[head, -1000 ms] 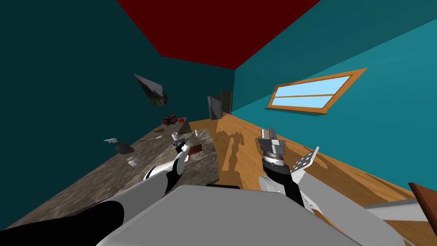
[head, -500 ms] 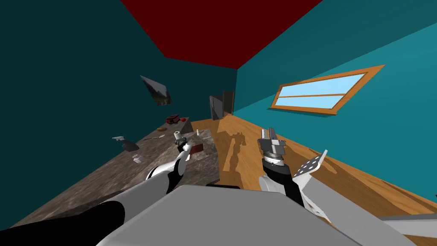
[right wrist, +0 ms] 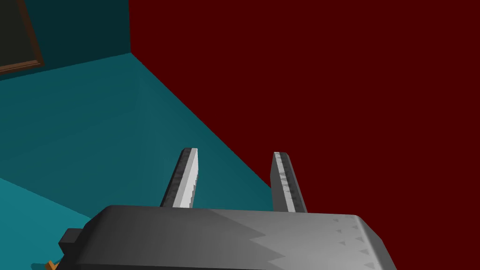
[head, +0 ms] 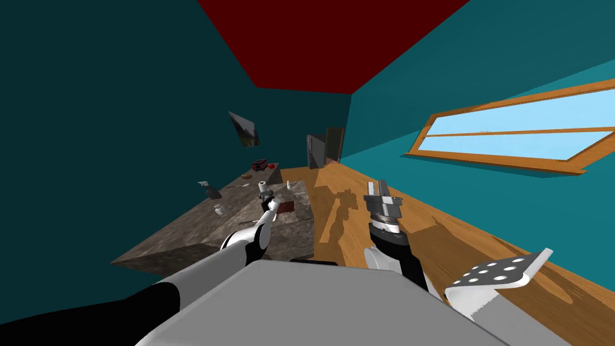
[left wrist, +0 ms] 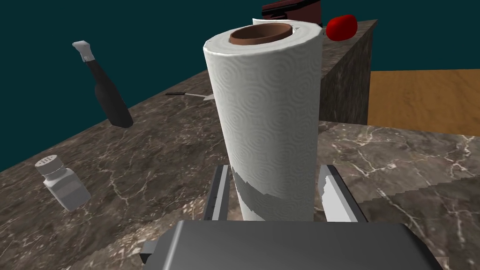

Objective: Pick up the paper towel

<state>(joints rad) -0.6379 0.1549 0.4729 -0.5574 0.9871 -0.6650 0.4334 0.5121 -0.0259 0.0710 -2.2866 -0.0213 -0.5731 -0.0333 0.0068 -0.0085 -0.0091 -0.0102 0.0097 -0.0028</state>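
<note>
Moved: my own view has swung round over the last second. The wooden window frame (head: 480, 161) now spreads wide on my right and the dark veined marble counter (head: 180, 240) has slid toward the middle. The things on it keep their places among themselves, and the roll sits at my left hand's tip as it did.
Left gripper (left wrist: 276, 168): reached out over the counter, its two blades pinching the task's thing low on its sides. I see no clear gap on either side.
Task's thing: the white paper towel roll (left wrist: 265, 108) on a brown core stands upright between those blades and rises well above them. In the head view it shows just above the left gripper (head: 267, 197).
Base of the roll: hidden behind the gripper's dark body, so I cannot tell whether it has left the counter.
Why the hold is low: my guess is that a grip near the foot keeps the tall roll from tipping when I raise it.
Right gripper (right wrist: 234, 153): blades spread with nothing between them. It is held up over the wooden floor (head: 372, 198), well apart from the counter, probably parked out of the way.
Near on the counter: a small white shaker jar (left wrist: 63, 185), apart from the roll.
Further: a dark bottle with a white cap (left wrist: 110, 101), leaning, and a thin utensil (left wrist: 187, 94) beyond.
Far end: a round red object (left wrist: 341, 26) beside a dark red box (left wrist: 293, 7), behind the roll's top.
Next: a straight lift, judged from this grip.
</note>
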